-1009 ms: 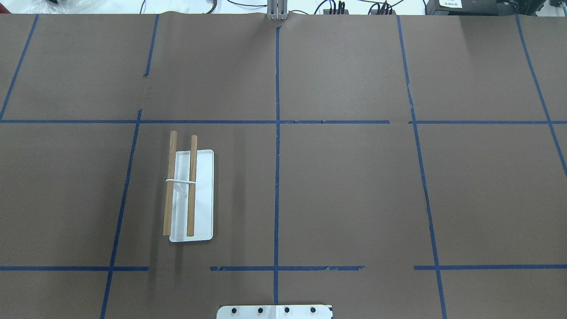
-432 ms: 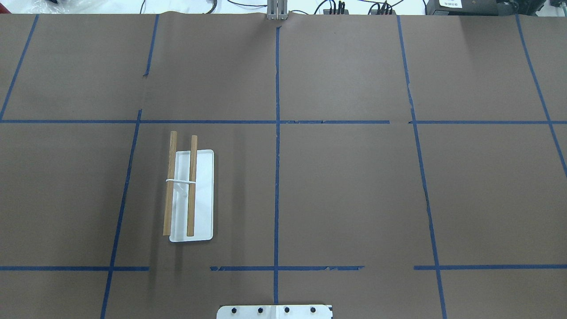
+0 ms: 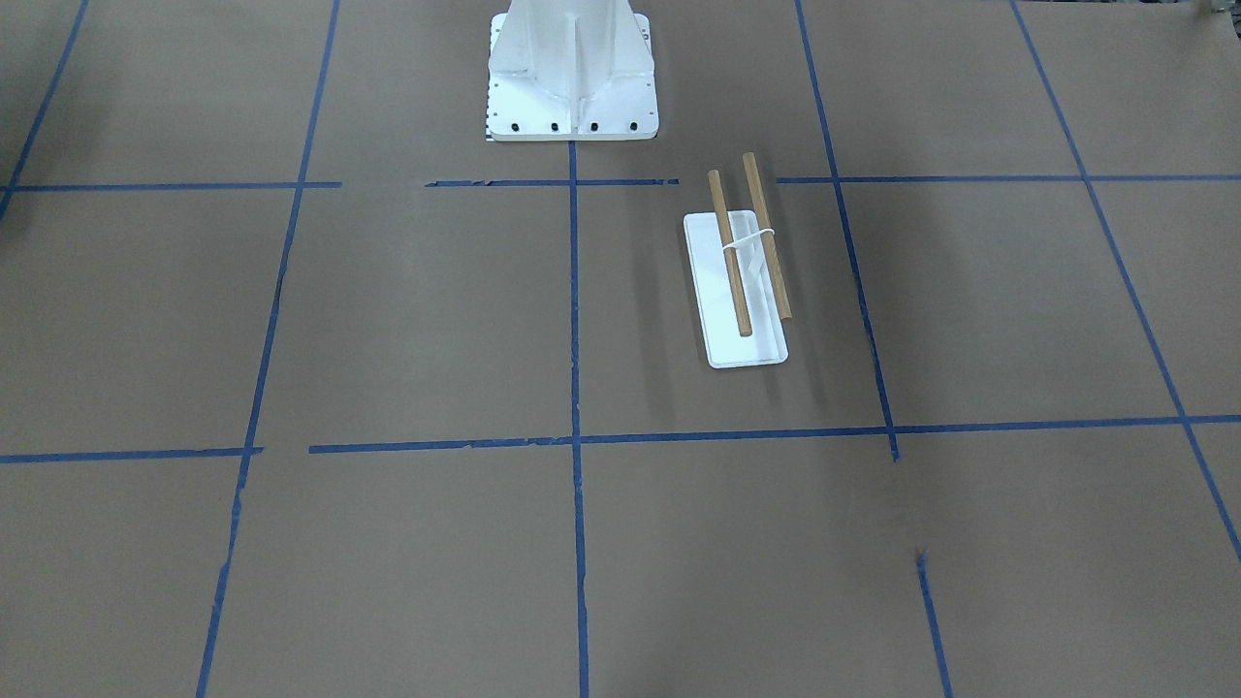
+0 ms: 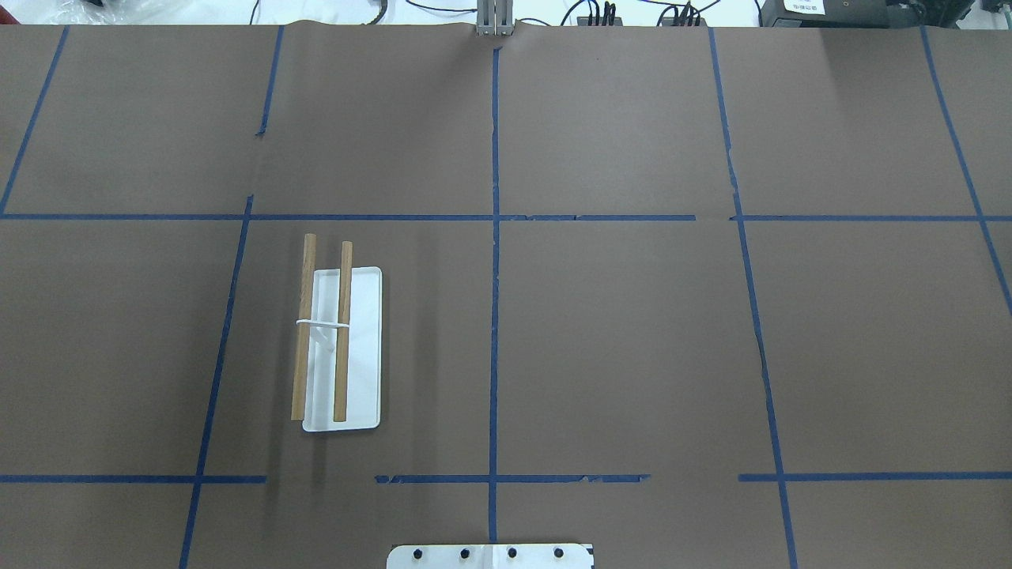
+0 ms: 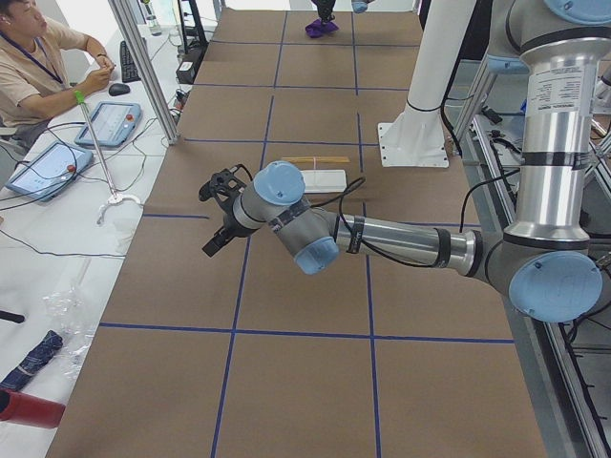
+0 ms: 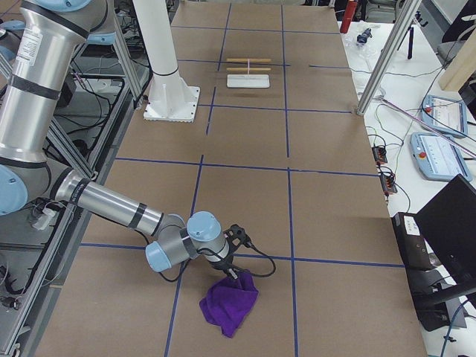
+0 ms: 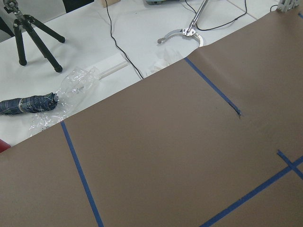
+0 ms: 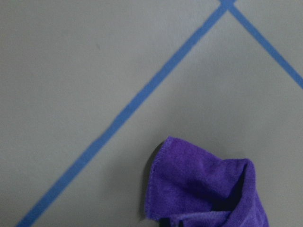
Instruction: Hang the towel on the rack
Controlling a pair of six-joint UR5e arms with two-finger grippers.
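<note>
Right pincer (image 6: 234,274) at the towel (image 6: 230,306), left pincer (image 5: 218,229) well apart; right shut, left's openness cannot be told.

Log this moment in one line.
stage: pickup | towel: bunched beneath right gripper | rack: bare | left gripper: far from both | jaws: right shut, left unreadable

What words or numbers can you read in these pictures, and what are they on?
None can be read.
White label on the black box at the table's far edge: too small.
Printed label on the left arm's silver tube: blurred.
Printed label on the right arm's silver tube: blurred.
White rack with wooden rods, purple cloth towel: no writing shows.
</note>
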